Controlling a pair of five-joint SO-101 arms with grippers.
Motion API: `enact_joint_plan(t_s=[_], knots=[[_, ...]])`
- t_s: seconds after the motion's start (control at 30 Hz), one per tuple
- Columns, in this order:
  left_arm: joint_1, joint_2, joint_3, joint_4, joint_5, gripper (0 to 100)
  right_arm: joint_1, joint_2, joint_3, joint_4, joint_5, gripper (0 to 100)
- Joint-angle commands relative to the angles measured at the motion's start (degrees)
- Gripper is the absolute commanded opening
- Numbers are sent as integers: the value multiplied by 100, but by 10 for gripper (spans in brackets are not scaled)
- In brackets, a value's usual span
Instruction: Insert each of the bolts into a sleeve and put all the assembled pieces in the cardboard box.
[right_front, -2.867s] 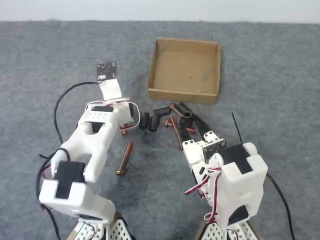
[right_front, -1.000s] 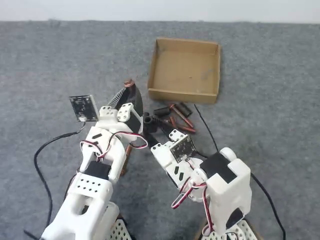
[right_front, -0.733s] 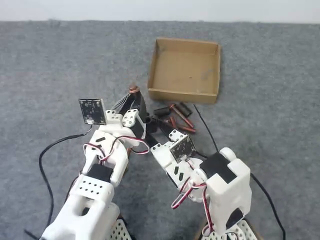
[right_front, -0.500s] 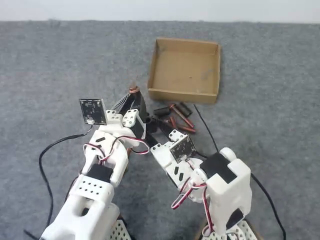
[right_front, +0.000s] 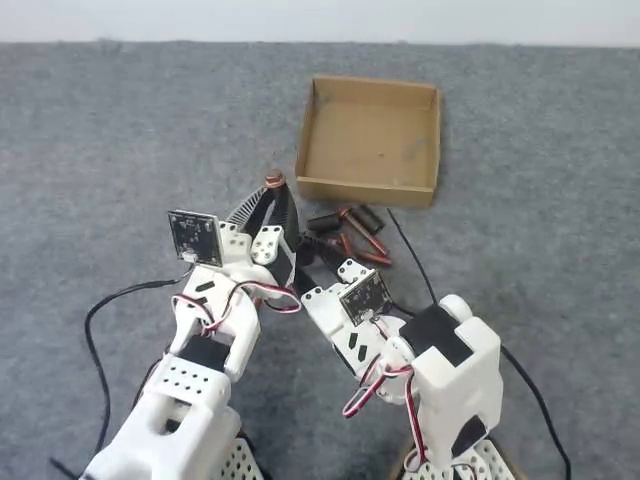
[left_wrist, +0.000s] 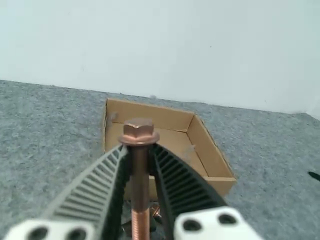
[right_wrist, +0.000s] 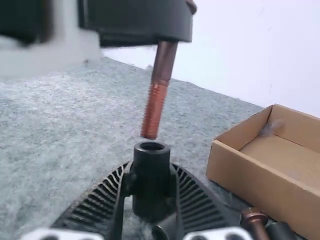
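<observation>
From over the table (right_front: 120, 120), the cardboard box (right_front: 370, 140) lies at 1 o'clock from the two grippers. A heap of loose bolts and sleeves (right_front: 350, 225) lies on the table at 6 o'clock from the box, just beside its near wall. At 9 o'clock from the heap, the left gripper (right_front: 272, 197) holds a bolt (left_wrist: 138, 165) upright, head on top. Under it the right gripper (right_wrist: 151, 177) holds a sleeve (right_wrist: 151, 155) upright. The bolt's lower end hangs just above the sleeve's mouth, not inside.

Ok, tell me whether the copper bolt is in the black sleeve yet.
Out. The threaded copper bolt hangs with its tip just above the open mouth of the upright black cylindrical sleeve.
</observation>
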Motion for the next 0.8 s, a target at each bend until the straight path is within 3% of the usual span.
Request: enact_joint_plan(t_s=[0.0,0.77], knots=[[53,-193,-75,-281,-79,11,-22,-127,-26,-48,88,6],[396,-193,13,193,-79,10,418,-1077,255,796,-246,6]])
